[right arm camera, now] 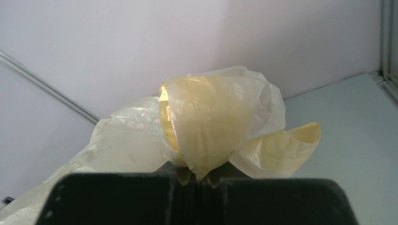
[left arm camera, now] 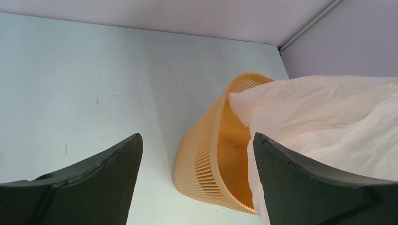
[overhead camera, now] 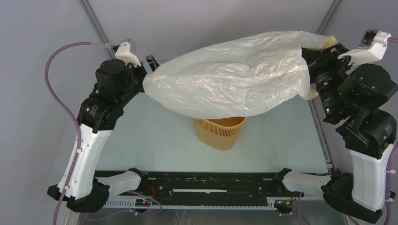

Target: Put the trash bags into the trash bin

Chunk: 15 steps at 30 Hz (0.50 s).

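The trash bag (overhead camera: 230,79), thin, cream-white and crinkly, hangs stretched in the air between my two grippers. It is above the orange-yellow trash bin (overhead camera: 220,133), which stands upright on the table under its middle. My right gripper (overhead camera: 307,51) is shut on the bag's pale yellow rim band, which bunches out of the closed jaws in the right wrist view (right arm camera: 211,117). My left gripper (overhead camera: 149,70) is at the bag's left end with its jaws wide open. In the left wrist view the bin (left arm camera: 202,159) shows between them and the bag (left arm camera: 328,117) lies against the right finger.
The pale table top (overhead camera: 155,136) is ringed by grey walls with metal frame posts at the back corners. A black rail (overhead camera: 211,180) with cables runs along the near edge between the arm bases. The bin stands near the table's middle.
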Each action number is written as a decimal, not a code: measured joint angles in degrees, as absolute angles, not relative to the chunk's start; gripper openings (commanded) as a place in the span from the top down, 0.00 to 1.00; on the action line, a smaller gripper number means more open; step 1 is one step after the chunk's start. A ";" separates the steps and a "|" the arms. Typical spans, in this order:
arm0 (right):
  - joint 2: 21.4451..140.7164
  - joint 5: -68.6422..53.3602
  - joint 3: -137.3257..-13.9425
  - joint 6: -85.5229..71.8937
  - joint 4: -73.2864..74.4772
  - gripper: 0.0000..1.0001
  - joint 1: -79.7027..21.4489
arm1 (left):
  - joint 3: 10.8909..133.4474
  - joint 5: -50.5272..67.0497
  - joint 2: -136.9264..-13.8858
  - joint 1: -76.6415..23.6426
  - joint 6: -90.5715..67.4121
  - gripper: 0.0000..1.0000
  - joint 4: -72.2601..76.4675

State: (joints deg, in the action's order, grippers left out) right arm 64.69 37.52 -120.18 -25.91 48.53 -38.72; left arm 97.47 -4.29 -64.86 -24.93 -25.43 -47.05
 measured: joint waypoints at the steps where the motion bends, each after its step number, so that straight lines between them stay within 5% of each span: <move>1: 64.23 37.80 -120.03 -25.47 49.39 1.00 -38.72 | 98.08 -4.32 -65.10 -24.93 -25.28 0.07 -47.42; 10: 58.89 38.61 -115.33 -24.77 53.71 1.00 -38.72 | 111.50 -13.63 -65.63 -23.29 -18.50 0.00 -56.90; 15: 58.74 38.44 -114.17 -24.71 53.74 1.00 -38.72 | 114.54 -18.98 -63.33 -19.75 -22.74 0.05 -61.01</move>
State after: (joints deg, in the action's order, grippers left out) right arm 58.74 38.44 -114.17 -24.71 53.74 -38.72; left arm 114.54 -18.98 -63.33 -19.75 -22.74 -61.01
